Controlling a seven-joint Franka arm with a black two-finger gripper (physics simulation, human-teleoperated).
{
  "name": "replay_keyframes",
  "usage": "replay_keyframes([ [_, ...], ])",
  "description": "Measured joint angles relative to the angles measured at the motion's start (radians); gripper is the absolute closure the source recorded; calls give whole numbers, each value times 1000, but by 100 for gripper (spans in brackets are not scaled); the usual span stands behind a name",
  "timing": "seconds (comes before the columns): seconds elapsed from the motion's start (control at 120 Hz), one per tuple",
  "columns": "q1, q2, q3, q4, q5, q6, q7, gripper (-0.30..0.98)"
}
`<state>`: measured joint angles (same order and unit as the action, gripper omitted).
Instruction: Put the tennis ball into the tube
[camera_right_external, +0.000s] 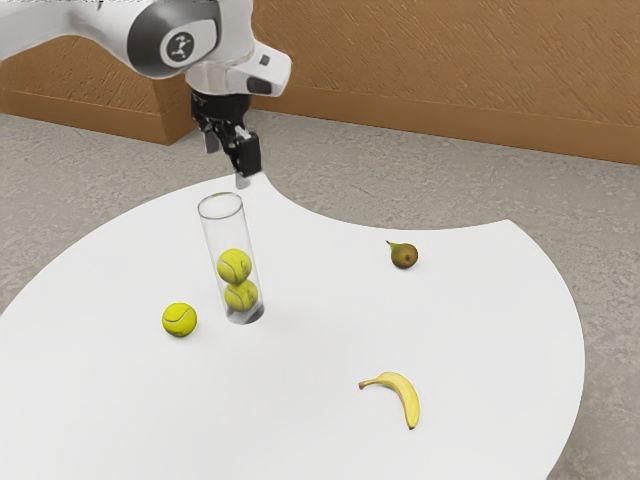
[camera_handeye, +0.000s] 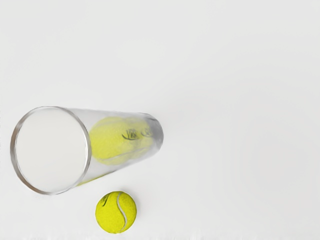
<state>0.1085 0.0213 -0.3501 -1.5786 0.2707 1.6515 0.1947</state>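
Jaws hang open, a ball (camera_right_external: 180, 319) beside the tube (camera_right_external: 226, 234).

**Indoor room, robot test table; exact kind of room uncertain**

Indoors: brown, coarse-grained wall (camera_right_external: 430, 55), wood-like, turning a corner toward the exterior view's left. Plain brown skirting (camera_right_external: 450, 125) at its foot. Floor (camera_right_external: 340, 165) grey, mottled; carpet or concrete, can't tell. White table (camera_right_external: 300, 410), smooth, rounded, with a curved bite out of its edge. Robot arm (camera_right_external: 175, 40) over it suggests a lab or demo set-up. On top: clear tube (camera_right_external: 215, 235), tennis ball (camera_right_external: 179, 320), banana (camera_right_external: 405, 388), pear (camera_right_external: 404, 256). Home, office or lab proper: can't tell.
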Motion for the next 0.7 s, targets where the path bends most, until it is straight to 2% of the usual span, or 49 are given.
replay_keyframes([
  [0.25, 63, -242, 3, -355, -30, 40, 72, 0],
  [0.3, 96, -267, 3, -429, -37, 80, 83, 0],
  [0.4, 154, -326, 12, -574, -92, 181, 102, 0],
  [0.483, 164, -419, 29, -782, -120, 321, 116, 0],
  [0.567, 153, -526, 77, -942, -133, 460, 128, 0],
  [0.7, 74, -607, 233, -995, -107, 583, 137, 0],
])
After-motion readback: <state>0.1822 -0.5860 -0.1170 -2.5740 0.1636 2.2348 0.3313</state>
